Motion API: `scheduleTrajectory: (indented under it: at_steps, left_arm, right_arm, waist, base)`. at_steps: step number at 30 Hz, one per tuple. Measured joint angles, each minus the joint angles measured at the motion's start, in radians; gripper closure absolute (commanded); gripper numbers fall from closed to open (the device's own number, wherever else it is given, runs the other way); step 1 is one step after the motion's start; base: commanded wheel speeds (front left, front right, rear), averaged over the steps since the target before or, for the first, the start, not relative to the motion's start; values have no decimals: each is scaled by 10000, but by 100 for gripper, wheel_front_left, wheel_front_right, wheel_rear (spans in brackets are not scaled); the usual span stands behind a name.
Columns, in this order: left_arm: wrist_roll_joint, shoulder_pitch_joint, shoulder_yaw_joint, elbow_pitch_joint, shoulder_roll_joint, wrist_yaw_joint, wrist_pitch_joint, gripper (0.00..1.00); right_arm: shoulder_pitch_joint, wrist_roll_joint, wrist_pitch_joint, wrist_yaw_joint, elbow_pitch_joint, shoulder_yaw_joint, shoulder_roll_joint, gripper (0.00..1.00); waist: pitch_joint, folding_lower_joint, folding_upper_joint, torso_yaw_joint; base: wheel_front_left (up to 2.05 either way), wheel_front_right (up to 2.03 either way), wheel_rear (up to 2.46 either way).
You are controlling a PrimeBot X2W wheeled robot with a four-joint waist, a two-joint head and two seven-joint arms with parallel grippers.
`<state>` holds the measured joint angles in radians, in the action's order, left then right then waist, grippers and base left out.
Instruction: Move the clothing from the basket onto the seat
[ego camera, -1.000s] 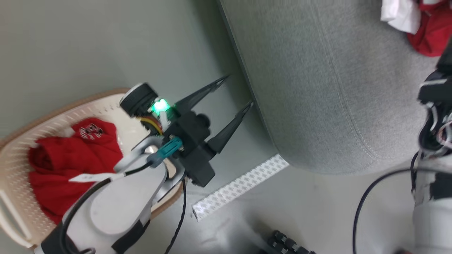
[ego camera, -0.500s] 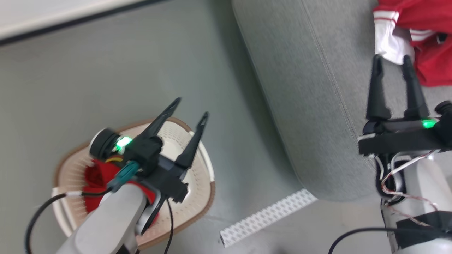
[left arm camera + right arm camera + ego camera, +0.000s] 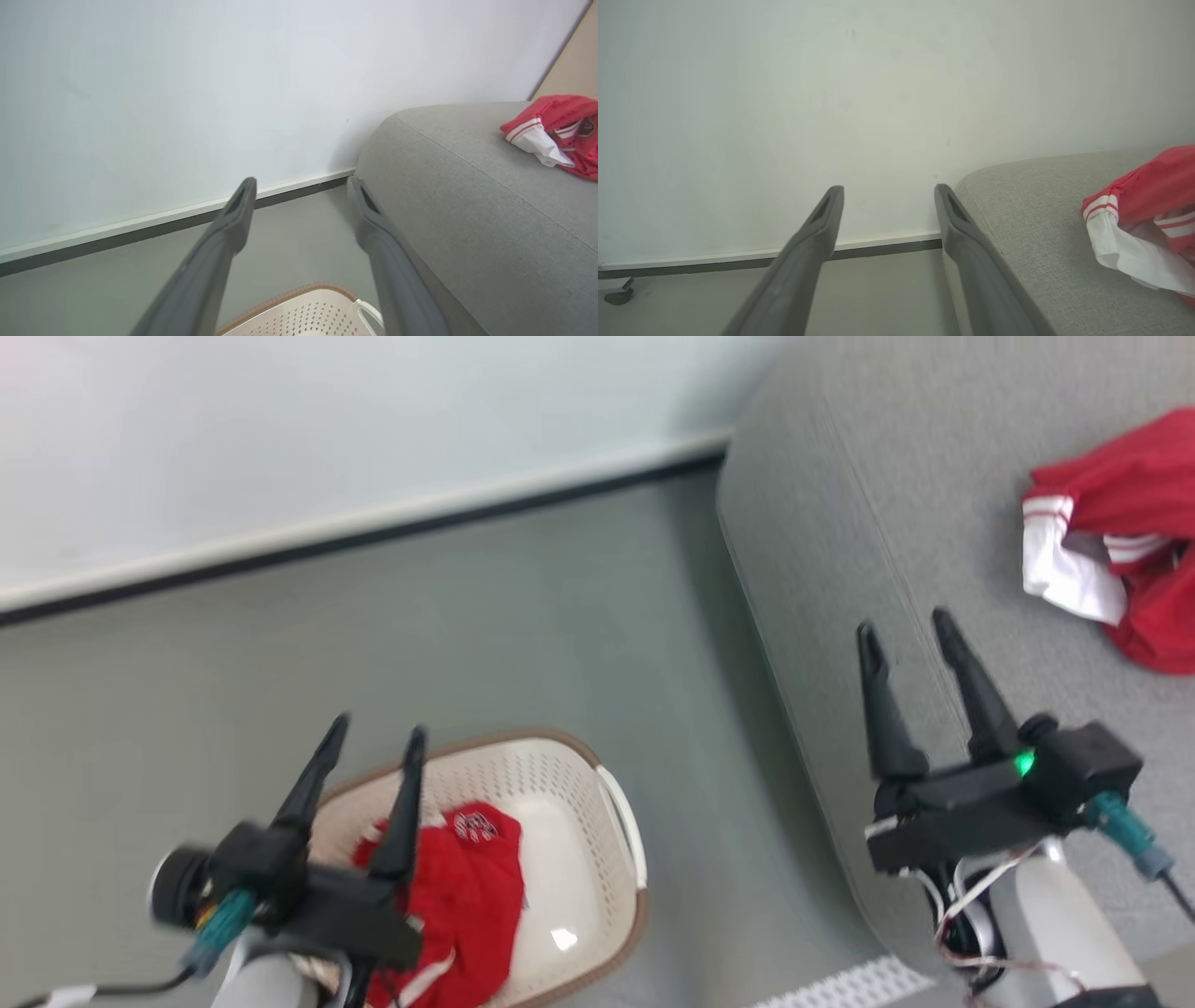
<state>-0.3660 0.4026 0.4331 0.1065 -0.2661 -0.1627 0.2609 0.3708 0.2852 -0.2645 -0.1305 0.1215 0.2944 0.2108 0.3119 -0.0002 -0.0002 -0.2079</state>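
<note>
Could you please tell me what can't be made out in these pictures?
Head view: the left gripper covers part of the basket and its red garment; anything underneath is hidden.
Head view: the logo on it is too blurred to read.
All three views: the red-and-white garment on the sofa is cut off by the right edge.

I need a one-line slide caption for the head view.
Left gripper open above the basket with one red garment; right gripper open over the sofa edge, where another garment lies.
</note>
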Motion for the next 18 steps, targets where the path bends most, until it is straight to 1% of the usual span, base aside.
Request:
scheduleTrajectory:
  at_steps: [5,11,13,18]
  left_arm:
    - [171,-1262,-961,-414,113,-198,-2,0]
    - [355,-2808,-1910,-949,577,-236,-2,0]
    - [477,-3261,-2299,-1151,654,-242,0,0]
    - [1078,-4352,-3087,-2017,1122,-316,-2,0]
  right_arm:
    - [-438,-155,0,0,-12,205,33,0]
    - [-1309,-357,0,0,-121,188,-119,0]
    - [-1650,-412,0,0,-151,190,-190,0]
    - [-2442,-629,0,0,-268,104,-313,0]
  waist:
    - [-748,0,0,363]
    - [-1616,0,0,679]
    - [-1907,0,0,754]
    - [-2593,-1,0,890]
  base:
    - [0,0,0]
    - [0,0,0]
    - [0,0,0]
    - [0,0,0]
